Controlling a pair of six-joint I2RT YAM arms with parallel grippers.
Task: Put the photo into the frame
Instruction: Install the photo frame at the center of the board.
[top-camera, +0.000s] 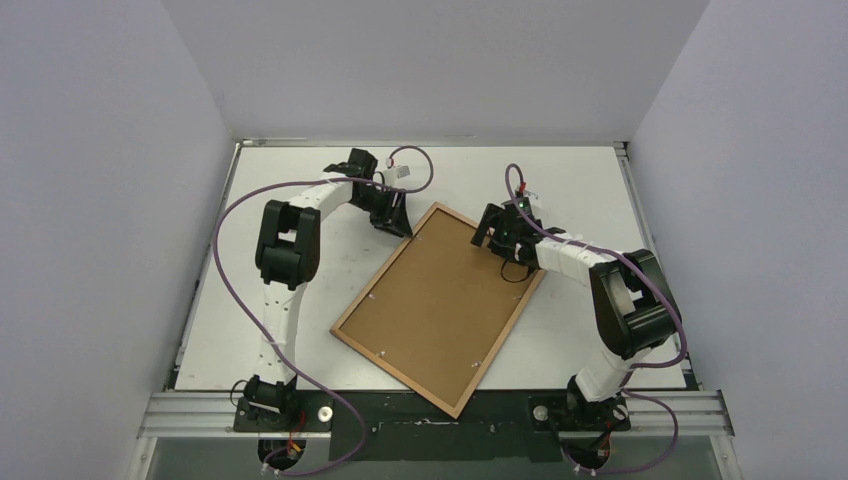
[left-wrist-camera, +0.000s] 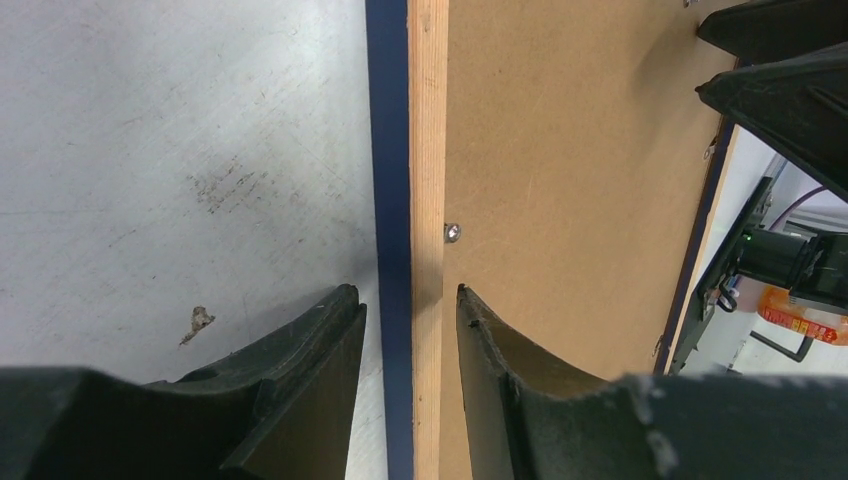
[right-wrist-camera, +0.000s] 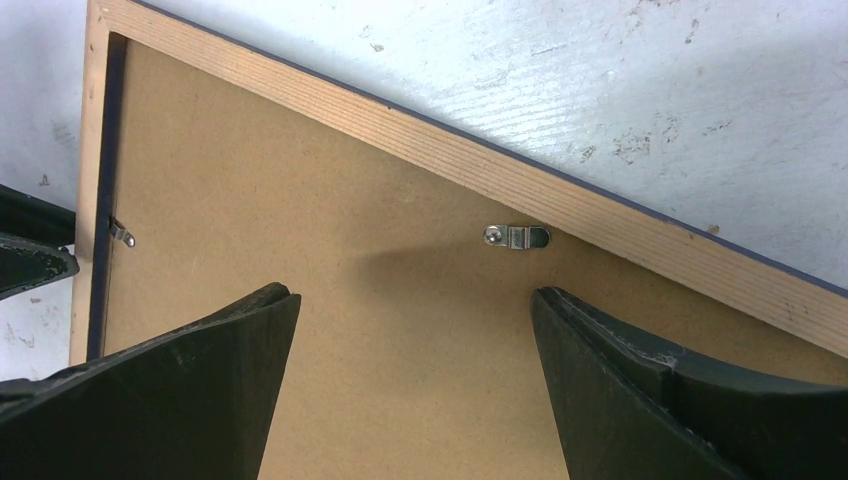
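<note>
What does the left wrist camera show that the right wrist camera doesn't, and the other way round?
Only the left wrist view: the left gripper straddling a rail of the frame, a brown fleck on the table, and an orange object beyond the frame. Only the right wrist view: the right gripper open over the backing board, a frame corner, and a flat metal clip up close. Both: the frame's wooden back, the brown board, the scuffed white table.
</note>
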